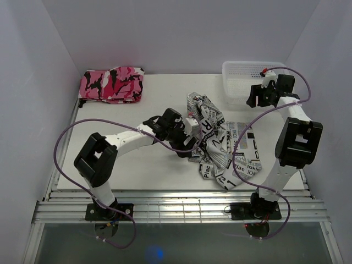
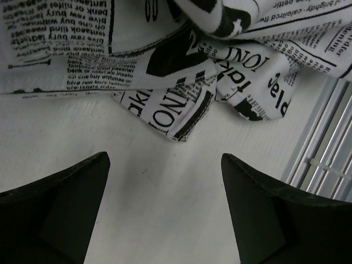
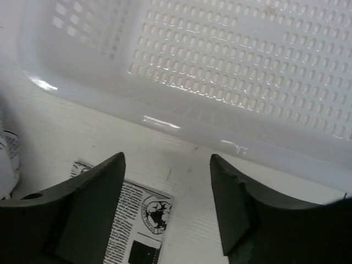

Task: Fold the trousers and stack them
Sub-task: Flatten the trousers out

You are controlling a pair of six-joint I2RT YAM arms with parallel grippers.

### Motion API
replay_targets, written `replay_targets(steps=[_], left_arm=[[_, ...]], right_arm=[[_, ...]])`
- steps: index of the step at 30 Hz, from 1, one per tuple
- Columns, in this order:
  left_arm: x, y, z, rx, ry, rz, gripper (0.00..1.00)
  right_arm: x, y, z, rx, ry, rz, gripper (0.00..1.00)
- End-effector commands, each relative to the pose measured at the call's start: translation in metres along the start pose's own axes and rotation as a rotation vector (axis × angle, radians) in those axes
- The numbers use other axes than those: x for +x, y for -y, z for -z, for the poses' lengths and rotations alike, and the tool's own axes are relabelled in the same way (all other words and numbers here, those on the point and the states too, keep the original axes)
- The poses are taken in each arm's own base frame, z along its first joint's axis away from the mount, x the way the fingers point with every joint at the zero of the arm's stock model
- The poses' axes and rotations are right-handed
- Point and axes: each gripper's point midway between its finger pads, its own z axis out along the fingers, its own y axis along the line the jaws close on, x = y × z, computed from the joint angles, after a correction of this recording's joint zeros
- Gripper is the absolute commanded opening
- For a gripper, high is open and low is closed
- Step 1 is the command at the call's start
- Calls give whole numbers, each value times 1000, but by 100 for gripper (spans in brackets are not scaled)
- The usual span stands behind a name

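Observation:
The trousers, white with black newspaper print, lie crumpled in a heap mid-table, with one leg trailing toward the near right. My left gripper sits low at the heap's left edge. In the left wrist view it is open over bare table, the printed cloth just beyond its fingertips. My right gripper hovers at the back right beside the basket. In the right wrist view it is open and holds nothing, and a flat corner of the trousers lies below its left finger.
A white perforated basket stands at the back right, its wall close ahead of the right gripper. A folded pink, black and white camouflage garment lies at the back left. Metal slats run along the table's near edge.

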Motion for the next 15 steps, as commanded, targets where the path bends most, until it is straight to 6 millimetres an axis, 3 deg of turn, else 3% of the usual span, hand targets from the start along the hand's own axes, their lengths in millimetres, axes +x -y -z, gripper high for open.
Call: replay_targets(steps=[1, 4, 5, 6, 7, 9, 10, 11, 12, 13, 15], left_arm=[[-33, -8, -15, -45, 93, 21, 94], [-30, -3, -32, -13, 87, 31, 94], [-30, 1, -38, -6, 89, 17, 94], [-28, 2, -43, -2, 80, 2, 93], [-19, 3, -52, 4, 57, -1, 91], [-11, 5, -61, -6, 27, -21, 78], [-2, 4, -66, -10, -3, -20, 67], [1, 0, -67, -33, -21, -22, 56], [4, -2, -66, -46, -42, -22, 35], [7, -6, -65, -64, -64, -42, 23], [17, -13, -50, -109, -117, -40, 0]], right_arm=[[-26, -30, 35, -106, 42, 53, 74], [-2, -56, 63, -188, -19, 113, 82], [17, -67, 71, -221, -78, 104, 83], [22, -71, 81, -222, -83, 137, 83], [46, -77, 82, -242, -133, 122, 83], [68, -86, 88, -261, -177, 128, 82], [90, -93, 87, -278, -219, 112, 81], [99, -97, 86, -285, -234, 109, 80], [106, -99, 83, -287, -239, 110, 79], [115, -105, 79, -299, -259, 108, 78], [137, -108, 69, -297, -304, 86, 75]])
